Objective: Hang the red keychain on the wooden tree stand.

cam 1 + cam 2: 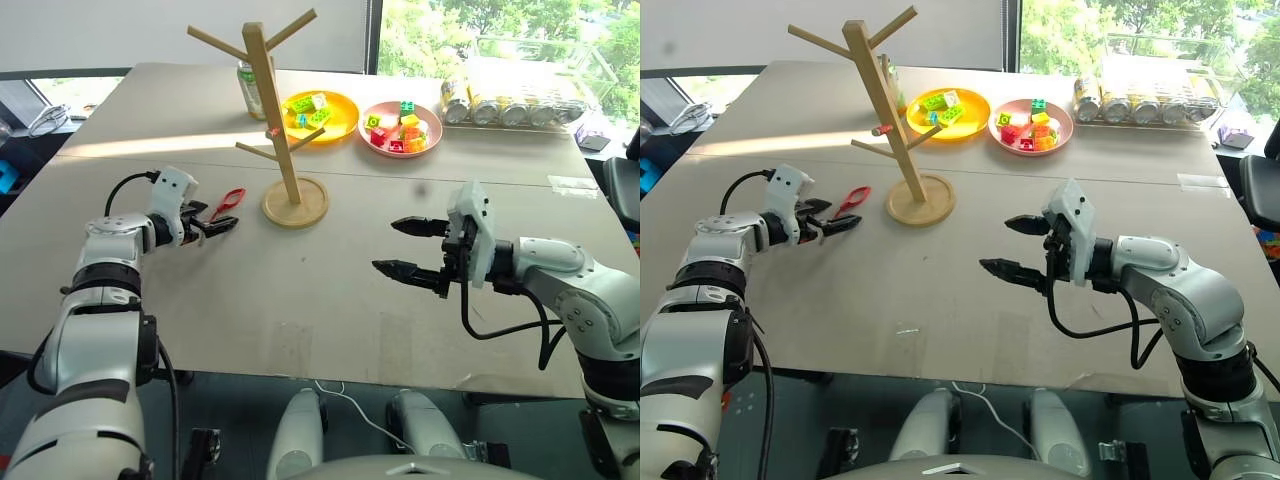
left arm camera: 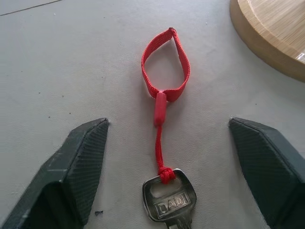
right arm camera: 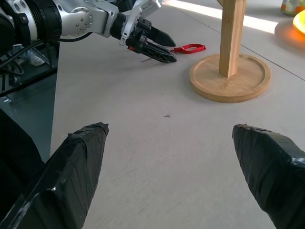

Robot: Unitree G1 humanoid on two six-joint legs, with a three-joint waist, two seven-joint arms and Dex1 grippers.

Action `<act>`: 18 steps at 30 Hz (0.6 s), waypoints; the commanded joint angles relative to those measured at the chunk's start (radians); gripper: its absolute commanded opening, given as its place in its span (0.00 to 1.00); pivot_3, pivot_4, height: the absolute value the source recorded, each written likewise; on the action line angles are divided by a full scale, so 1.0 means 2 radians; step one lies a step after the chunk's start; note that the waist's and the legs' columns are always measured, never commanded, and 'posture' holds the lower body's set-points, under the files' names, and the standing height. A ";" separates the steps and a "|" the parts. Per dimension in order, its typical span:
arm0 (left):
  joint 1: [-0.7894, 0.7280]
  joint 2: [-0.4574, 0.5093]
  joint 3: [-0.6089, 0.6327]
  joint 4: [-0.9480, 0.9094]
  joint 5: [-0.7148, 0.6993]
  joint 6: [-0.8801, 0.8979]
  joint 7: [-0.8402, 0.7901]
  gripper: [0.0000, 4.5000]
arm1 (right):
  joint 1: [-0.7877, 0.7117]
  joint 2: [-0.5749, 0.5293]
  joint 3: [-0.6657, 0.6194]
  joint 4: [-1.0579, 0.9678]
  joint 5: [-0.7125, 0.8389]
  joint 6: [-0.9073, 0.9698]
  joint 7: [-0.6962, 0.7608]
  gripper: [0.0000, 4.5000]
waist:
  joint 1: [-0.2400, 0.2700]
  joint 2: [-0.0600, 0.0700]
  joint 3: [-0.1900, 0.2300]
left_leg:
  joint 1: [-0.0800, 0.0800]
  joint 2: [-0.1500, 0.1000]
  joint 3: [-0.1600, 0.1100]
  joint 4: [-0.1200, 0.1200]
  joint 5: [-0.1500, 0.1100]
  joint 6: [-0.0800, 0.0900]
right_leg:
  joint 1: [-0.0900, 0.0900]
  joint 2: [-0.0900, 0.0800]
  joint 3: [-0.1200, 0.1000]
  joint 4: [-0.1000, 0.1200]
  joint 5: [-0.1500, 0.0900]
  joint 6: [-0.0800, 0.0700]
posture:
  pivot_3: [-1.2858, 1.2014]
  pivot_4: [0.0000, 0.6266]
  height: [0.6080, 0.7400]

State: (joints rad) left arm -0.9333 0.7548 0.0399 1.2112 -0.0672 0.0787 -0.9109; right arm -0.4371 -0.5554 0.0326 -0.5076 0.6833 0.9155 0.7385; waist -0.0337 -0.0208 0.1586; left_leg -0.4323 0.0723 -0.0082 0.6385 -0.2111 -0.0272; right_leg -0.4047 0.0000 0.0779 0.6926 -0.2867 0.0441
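Observation:
The red keychain lies flat on the grey table, its loop toward the round base of the wooden tree stand and a silvery key on its cord. My left gripper is low over the table at the left, open, one finger on either side of the cord and key without touching them. From the head views its fingertips sit just short of the red loop. My right gripper hovers open to the right of the stand, pointing left, nothing between its fingers.
Behind the stand are a yellow plate and a pink plate, both holding toy bricks, and a bottle. A clear tray of cans stands at the back right. The stand's base lies close beside the keychain.

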 commanded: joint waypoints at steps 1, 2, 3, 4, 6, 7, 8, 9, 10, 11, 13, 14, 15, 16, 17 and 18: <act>-0.011 -0.005 0.010 0.016 0.006 -0.020 0.007 0.48 | -0.012 -0.007 -0.012 -0.020 0.014 0.001 -0.005 1.00 | 0.000 0.000 0.000 | 0.000 0.000 0.000 0.000 0.000 0.000 | 0.000 0.000 0.000 0.000 0.000 0.000 | 0.52 0.24 1.00; -0.015 -0.006 0.013 0.019 0.005 -0.023 0.011 0.38 | -0.012 -0.007 -0.011 -0.019 0.015 0.001 -0.007 1.00 | 0.000 0.000 0.000 | 0.000 0.000 0.000 0.000 0.000 0.000 | 0.000 0.000 0.000 0.000 0.000 0.000 | 0.52 0.24 1.00; -0.018 -0.008 0.016 0.022 0.005 -0.024 0.015 0.25 | -0.013 -0.007 -0.010 -0.018 0.015 0.001 -0.008 1.00 | 0.000 0.000 0.000 | 0.000 0.000 0.000 0.000 0.000 0.000 | 0.000 0.000 0.000 0.000 0.000 0.000 | 0.52 0.24 1.00; -0.021 -0.011 0.017 0.025 0.006 -0.026 0.020 0.14 | -0.014 -0.006 -0.009 -0.017 0.015 0.001 -0.009 1.00 | 0.000 0.000 0.000 | 0.000 0.000 0.000 0.000 0.000 0.000 | 0.000 0.000 0.000 0.000 0.000 0.000 | 0.52 0.24 1.00; -0.024 -0.018 0.015 0.030 0.013 -0.027 0.024 0.01 | -0.016 -0.004 -0.006 -0.016 0.015 0.000 -0.011 1.00 | 0.000 0.000 0.000 | 0.000 0.000 0.000 0.000 0.000 0.000 | 0.000 0.000 0.000 0.000 0.000 0.000 | 0.52 0.24 1.00; -0.025 -0.022 0.013 0.031 0.016 -0.027 0.022 0.01 | -0.017 -0.004 -0.005 -0.015 0.015 -0.001 -0.011 1.00 | 0.000 0.000 0.000 | 0.000 0.000 0.000 0.000 0.000 0.000 | 0.000 0.000 0.000 0.000 0.000 0.000 | 0.52 0.24 1.00; -0.024 -0.024 0.011 0.031 0.019 -0.027 0.019 0.01 | -0.018 -0.004 -0.004 -0.015 0.015 -0.001 -0.012 1.00 | 0.001 0.000 0.000 | 0.000 0.000 0.000 0.000 0.000 0.000 | 0.000 0.000 0.000 0.000 0.000 0.000 | 0.52 0.24 1.00; -0.023 -0.025 0.010 0.030 0.022 -0.028 0.017 0.01 | -0.018 -0.004 -0.004 -0.015 0.015 -0.001 -0.013 1.00 | 0.001 0.000 0.000 | 0.000 0.000 0.000 0.000 0.000 0.000 | 0.000 0.000 0.000 0.000 0.000 0.000 | 0.52 0.24 1.00; -0.022 -0.026 0.011 0.030 0.023 -0.028 0.016 0.01 | -0.019 -0.004 -0.004 -0.014 0.016 -0.002 -0.013 1.00 | 0.001 0.000 0.000 | 0.000 0.000 0.000 0.000 0.000 0.000 | 0.000 0.000 0.000 0.000 0.000 0.000 | 0.52 0.24 1.00; -0.021 -0.026 0.012 0.029 0.024 -0.029 0.015 0.01 | -0.019 -0.005 -0.004 -0.013 0.015 -0.002 -0.013 1.00 | 0.001 0.000 0.000 | 0.000 0.000 0.000 0.000 0.000 0.000 | 0.000 0.000 0.000 0.000 0.000 0.000 | 0.52 0.24 1.00; -0.019 -0.023 0.015 0.028 0.024 -0.031 0.014 0.01 | -0.019 -0.006 -0.004 -0.012 0.014 -0.003 -0.014 1.00 | 0.001 0.000 0.000 | 0.000 0.000 0.000 0.000 0.000 0.000 | 0.000 0.000 0.000 0.000 0.000 0.000 | 0.52 0.24 1.00; -0.017 -0.022 0.019 0.026 0.021 -0.031 0.013 0.01 | -0.019 -0.006 -0.004 -0.012 0.013 -0.004 -0.015 1.00 | 0.001 0.000 0.000 | 0.000 0.000 0.000 0.000 0.000 0.000 | 0.000 0.000 0.000 0.000 0.000 0.000 | 0.52 0.24 1.00; -0.016 -0.020 0.027 0.021 0.013 -0.030 0.013 0.01 | -0.016 -0.007 -0.004 -0.014 0.011 -0.005 -0.016 1.00 | 0.001 0.000 0.000 | 0.000 0.000 0.000 0.000 0.000 0.000 | 0.000 0.000 0.000 0.000 0.000 0.000 | 0.52 0.24 1.00; -0.016 -0.018 0.037 0.015 0.002 -0.025 0.012 0.01 | -0.013 -0.007 -0.004 -0.017 0.009 -0.007 -0.017 1.00 | 0.001 0.000 0.000 | 0.000 0.000 0.000 0.000 0.000 0.000 | 0.000 0.000 0.000 0.000 0.000 0.000 | 0.52 0.24 1.00; -0.012 -0.015 0.049 0.002 -0.011 -0.018 0.008 0.01 | -0.008 -0.008 -0.005 -0.020 0.007 -0.008 -0.020 1.00 | 0.000 0.000 0.000 | 0.000 0.000 0.000 0.000 0.000 0.000 | 0.000 0.000 0.000 0.000 0.000 0.000 | 0.52 0.24 1.00; 0.004 -0.011 0.065 -0.035 -0.030 -0.009 0.002 0.01 | 0.000 -0.008 -0.008 -0.026 0.004 -0.009 -0.027 1.00 | -0.001 0.000 0.000 | 0.000 0.000 0.000 0.000 0.000 0.000 | 0.000 0.000 0.000 0.000 0.000 0.000 | 0.52 0.24 1.00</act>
State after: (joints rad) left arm -0.9436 0.7107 0.1200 1.2359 -0.0723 0.0466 -0.8897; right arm -0.4488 -0.5617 0.0322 -0.5122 0.6913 0.9130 0.7001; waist -0.0347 -0.0211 0.1587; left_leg -0.4327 0.0723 -0.0086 0.6385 -0.2111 -0.0272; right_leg -0.4047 0.0000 0.0776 0.6926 -0.2867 0.0441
